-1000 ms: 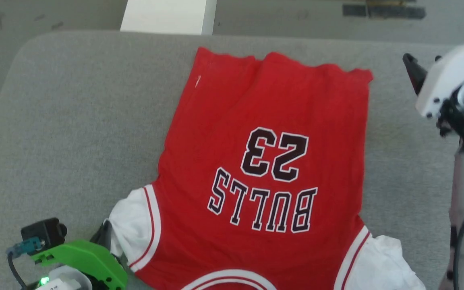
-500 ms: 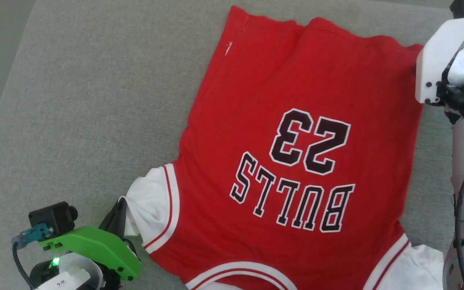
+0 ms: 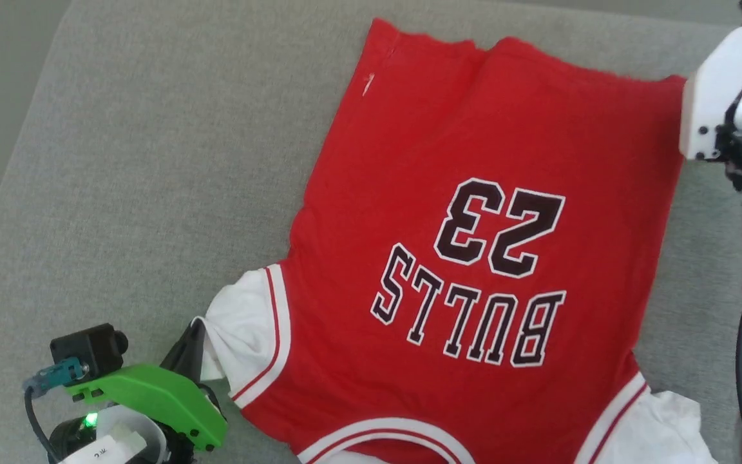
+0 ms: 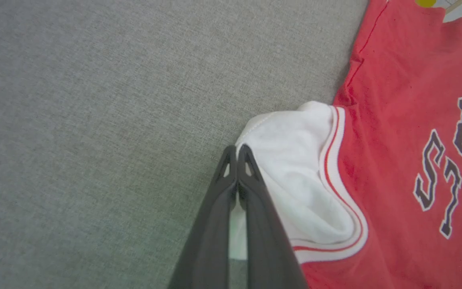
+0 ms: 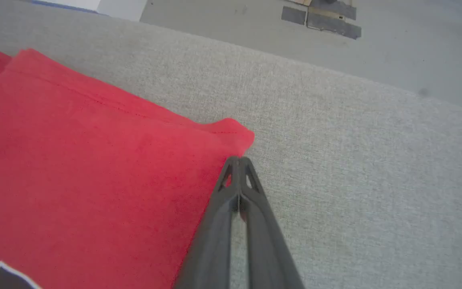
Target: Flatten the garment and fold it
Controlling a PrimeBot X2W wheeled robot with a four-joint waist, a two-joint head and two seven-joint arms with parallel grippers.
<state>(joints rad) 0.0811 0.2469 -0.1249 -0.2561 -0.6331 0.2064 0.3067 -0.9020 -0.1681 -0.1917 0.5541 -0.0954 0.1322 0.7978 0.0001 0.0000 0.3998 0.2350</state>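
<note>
— One gray table (image 3: 120, 161) first, cloth-covered, rounded at the far left corner.

— And spread on it?

— One red jersey (image 3: 474, 142), lying mostly flat toward the right side, chest up, collar nearest the robot, hem at the far end. Skewed a little, hem end leaning right.

— Any lettering?

— Black with white outlines: "BULLS" (image 3: 471, 322) and, beyond it, "23" (image 3: 500, 225), both upside down from the head view.

— Sleeves?

— White, edged with red-and-white striped trim. Puckered and bunched on the left sleeve (image 4: 295, 180); crumpled on the right sleeve (image 3: 654, 432), at the bottom edge of the head view.

— And the left tool (image 4: 237, 150)?

— Closed tight, fingertips pressed together on the outer edge of the left sleeve, with a sliver of white cloth caught between the fingers. Low against the table.

— The right tool (image 5: 239, 160)?

— Closed as well, at the far right hem corner, with a trace of red in the narrow gap between the fingers. Corner curled up slightly just past the tips.

— Anything smaller?

— Only a tiny white mark (image 3: 368, 84) near the far left of the hem.
</note>
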